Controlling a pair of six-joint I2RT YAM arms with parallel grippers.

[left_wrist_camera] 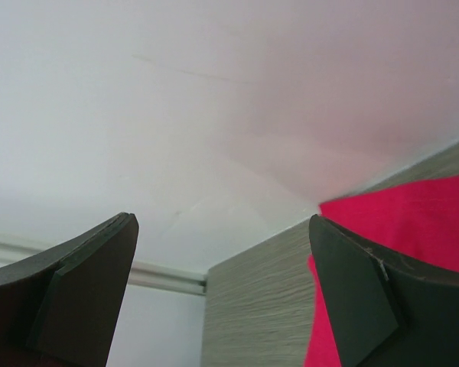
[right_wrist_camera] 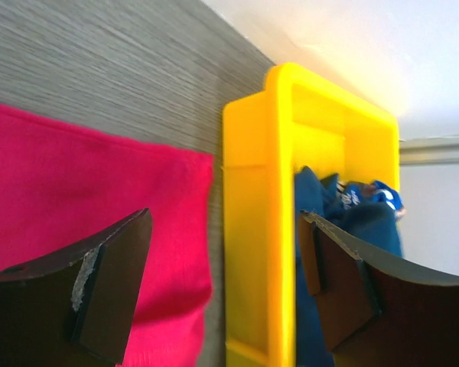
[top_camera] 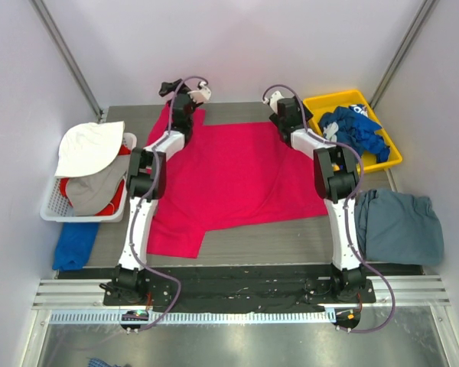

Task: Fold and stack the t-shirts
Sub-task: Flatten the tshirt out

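Both arms are stretched forward from side-by-side bases, in near mirror image. The left arm (top_camera: pixel 136 218) rises from its base, bends at a dark elbow joint, then angles inward and away to the wrist. The left gripper (top_camera: pixel 185 90) is at full reach, jaws spread wide with nothing between them; in the wrist view its two dark fingers (left_wrist_camera: pixel 84 283) frame only open space. The right arm (top_camera: pixel 341 222) has the same pose, forearm slanting inward toward the far side. The right gripper (top_camera: pixel 278 101) also stands parted and holds nothing, with its pads (right_wrist_camera: pixel 111 283) well apart and one showing a scuffed pale edge. Purple cables loop along both arms.
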